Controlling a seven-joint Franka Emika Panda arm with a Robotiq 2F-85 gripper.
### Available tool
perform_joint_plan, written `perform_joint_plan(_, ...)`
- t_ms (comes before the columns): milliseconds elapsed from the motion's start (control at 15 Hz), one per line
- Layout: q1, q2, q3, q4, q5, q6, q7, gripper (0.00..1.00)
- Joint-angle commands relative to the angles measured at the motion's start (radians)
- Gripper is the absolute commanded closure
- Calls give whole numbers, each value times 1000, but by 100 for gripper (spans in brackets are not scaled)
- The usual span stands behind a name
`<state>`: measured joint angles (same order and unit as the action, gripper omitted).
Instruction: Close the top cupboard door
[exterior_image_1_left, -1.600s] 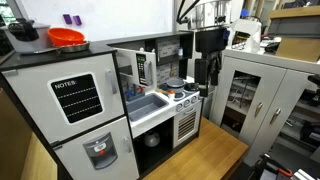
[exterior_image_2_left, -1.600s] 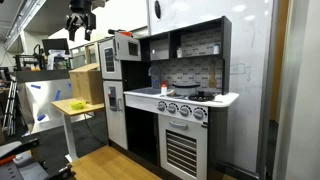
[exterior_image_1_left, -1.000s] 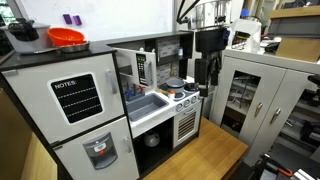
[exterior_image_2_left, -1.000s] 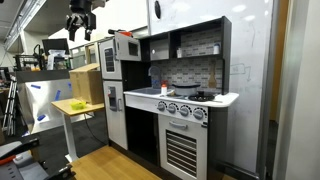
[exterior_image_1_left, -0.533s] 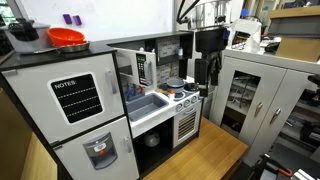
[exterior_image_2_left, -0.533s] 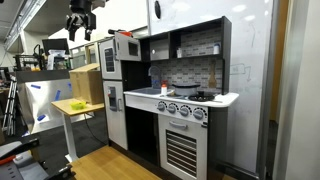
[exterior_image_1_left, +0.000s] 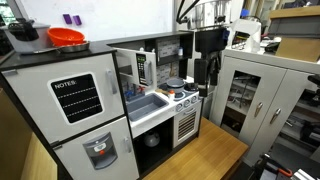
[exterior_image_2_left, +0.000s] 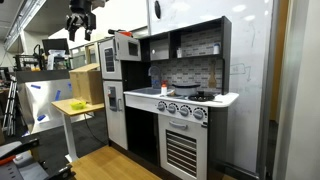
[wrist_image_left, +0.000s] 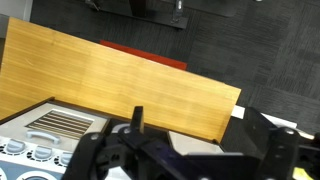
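- Task object: the top cupboard door stands swung open above the sink, projecting outward from the front of the toy kitchen at roughly a right angle to it
- Hinge side: judged from the exterior views, the door pivots on the edge next to the white fridge door. Its free edge points away from the cabinet, and the cupboard opening lies exposed beside it
- Door orientation: the panel is upright, and its long axis runs horizontally, straight out from the cabinet front
- Tool state: the tool hangs on the single arm with its fingers pointing down. In the wrist view the two finger assemblies sit wide apart at the lower edge, with the wooden floor panel, dark carpet and toy stove front visible beyond them. The tool is therefore read as spread open and holding nothing
- Governing relation: in an exterior view the tool is higher than the top cupboard door, well apart from it, and further out from the cabinet than the free edge. No contact exists
- Consequence for the coming move (judgement): the tool must descend to door height and reach the face turned toward the fridge, near the free edge, then press it round toward the cupboard opening
- Risk (judgement): a push applied close to the hinge gives little leverage and may rock the cabinet
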<state>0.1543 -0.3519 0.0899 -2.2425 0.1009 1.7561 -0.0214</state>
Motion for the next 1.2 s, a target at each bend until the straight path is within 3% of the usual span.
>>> perform_joint_plan(0, -3, -19, 14, -33, 5, 98, -28, 0)
perform_joint_plan(267, 8, -43, 25, -89, 17, 280, -25, 0)
perform_joint_plan(467, 14, -85, 34, -148, 25, 481, 1, 0)
perform_joint_plan(800, 10, -201, 102, -241, -49, 744, 78, 0)
perform_joint_plan(1000, -33, -223, 164, -293, -154, 895, 147, 0)
perform_joint_plan(1067, -60, -219, 183, -305, -196, 926, 179, 0)
perform_joint_plan(1133, 0, -213, 139, -274, -144, 849, 143, 0)
